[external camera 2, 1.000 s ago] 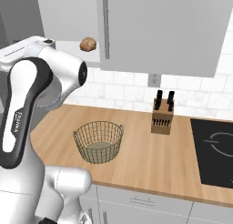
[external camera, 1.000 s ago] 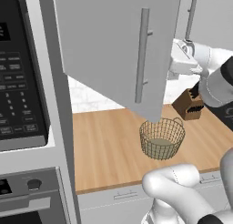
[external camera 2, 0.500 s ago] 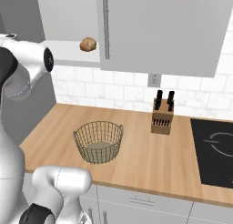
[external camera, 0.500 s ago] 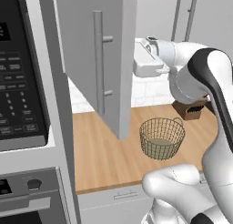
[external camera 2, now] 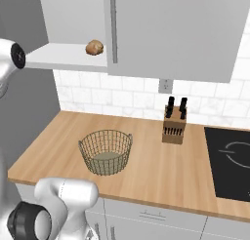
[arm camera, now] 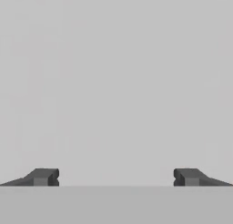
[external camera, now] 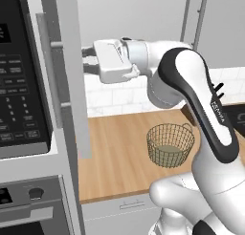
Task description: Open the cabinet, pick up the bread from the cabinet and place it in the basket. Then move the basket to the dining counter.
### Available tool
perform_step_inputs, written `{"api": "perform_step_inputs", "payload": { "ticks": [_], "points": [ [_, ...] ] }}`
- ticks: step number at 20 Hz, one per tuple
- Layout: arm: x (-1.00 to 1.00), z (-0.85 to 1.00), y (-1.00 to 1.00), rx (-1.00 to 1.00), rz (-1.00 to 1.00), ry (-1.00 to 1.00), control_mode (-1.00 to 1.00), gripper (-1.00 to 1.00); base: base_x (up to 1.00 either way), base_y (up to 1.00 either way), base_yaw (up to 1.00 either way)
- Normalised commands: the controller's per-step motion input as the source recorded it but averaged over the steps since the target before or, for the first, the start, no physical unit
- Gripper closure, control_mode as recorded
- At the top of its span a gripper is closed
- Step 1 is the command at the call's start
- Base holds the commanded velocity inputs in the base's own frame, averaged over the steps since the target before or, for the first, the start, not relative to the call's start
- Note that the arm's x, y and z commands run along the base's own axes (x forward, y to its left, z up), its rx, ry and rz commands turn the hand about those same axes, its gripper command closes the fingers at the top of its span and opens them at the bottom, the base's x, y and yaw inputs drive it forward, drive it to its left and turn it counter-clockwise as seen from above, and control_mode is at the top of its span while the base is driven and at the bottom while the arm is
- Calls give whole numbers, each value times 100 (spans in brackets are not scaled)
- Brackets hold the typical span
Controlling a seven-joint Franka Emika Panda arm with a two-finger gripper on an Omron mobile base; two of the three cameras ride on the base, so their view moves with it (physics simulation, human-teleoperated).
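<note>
**Ana:** Up by the cabinet (external camera: 67, 76), the door stands swung out edge-on, and the gripper (external camera: 86, 62) sits just beside its inner face with the fingers spread wide, holding nothing. Through the hand camera I see only flat grey between the two tips.

**Ben:** So the door looks open enough. What does the reach for the bread (external camera 2: 94, 47) call for?

**Ana:** I'd turn the hand away from the door, bring it level with the shelf, and come at the loaf from the front with the fingers wide, closing gently on its sides.

**Ben:** Where is it?

**Ana:** On the white shelf, set back from the front edge, just left of the closed door's handle. It's small, rounded, tan-brown and a bit lumpy. The basket (external camera 2: 105, 151) waits on the wood worktop (external camera 2: 146, 161) below, empty, wire mesh, upright.
</note>
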Motion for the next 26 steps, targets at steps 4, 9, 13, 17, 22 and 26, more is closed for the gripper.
{"api": "perform_step_inputs", "payload": {
  "ticks": [4, 9, 13, 17, 22, 26],
  "points": [
    [0, 0, 13, 0, 0, 0, -100, -100, 0, 0, 0],
    [-2, 0, -13, 0, -2, -4, -100, -100, 0, 0, 0],
    [0, 0, -91, -1, -33, 1, -100, -100, 0, 0, 0],
    [0, -1, -100, 0, -55, 11, -100, -100, 0, 0, 0],
    [0, -2, -96, -4, -68, 19, -100, -100, 0, 0, 0],
    [2, 0, -79, -10, -66, 25, -100, -100, 0, 0, 0]
  ]
}}
